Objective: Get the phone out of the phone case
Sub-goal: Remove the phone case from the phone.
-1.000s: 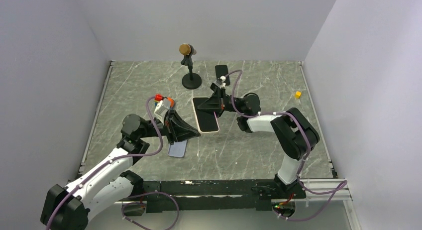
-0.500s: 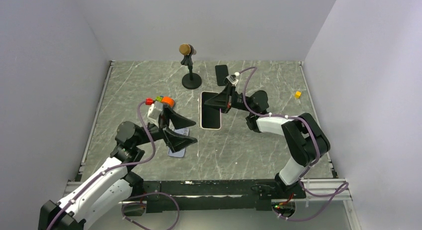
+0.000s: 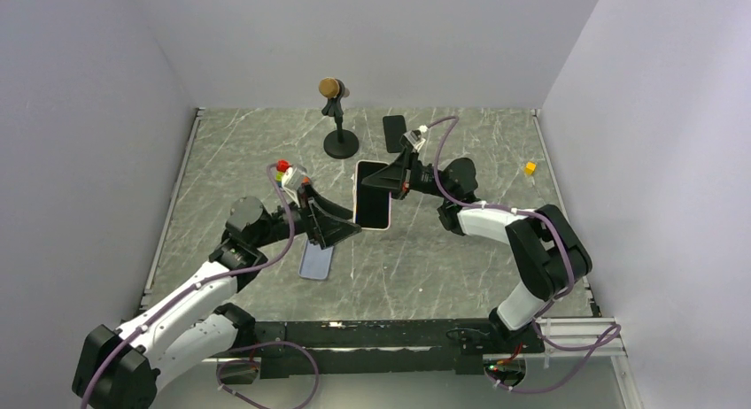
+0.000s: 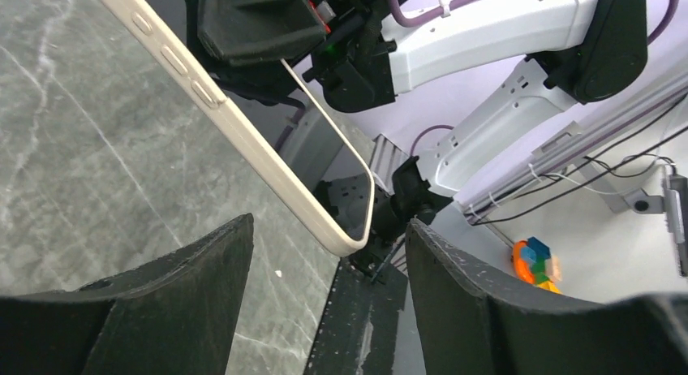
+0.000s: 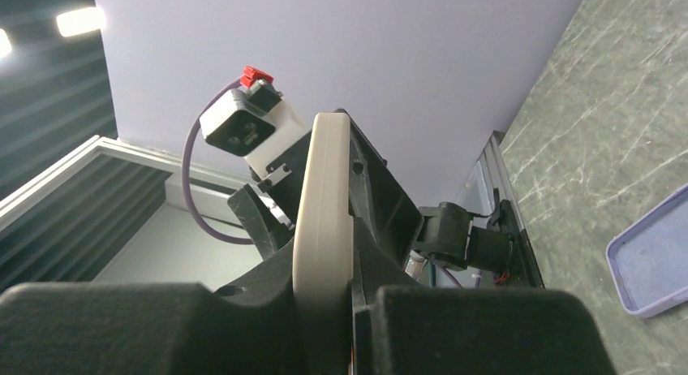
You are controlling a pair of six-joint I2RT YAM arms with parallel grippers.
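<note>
Two arms meet over desk [image 3: 443, 267] centre. R gripper [image 3: 395, 182] clamped tight on phone [image 3: 373, 195], holding it tilted off the surface. L gripper [image 3: 339, 229] wide open, holding nothing, phone's near corner between its fingers w/ gaps. Empty phone case [image 3: 316, 261] flat, left of centre twd near edge.

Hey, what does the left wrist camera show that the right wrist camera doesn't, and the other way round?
Only the left wrist view shows the side buttons and dark screen of the phone, plus a small multicoloured object. Only the right wrist view shows the lavender phone case lying on the table. Both show the cream-edged phone clamped in the right gripper, with the open left gripper close beside it.
</note>
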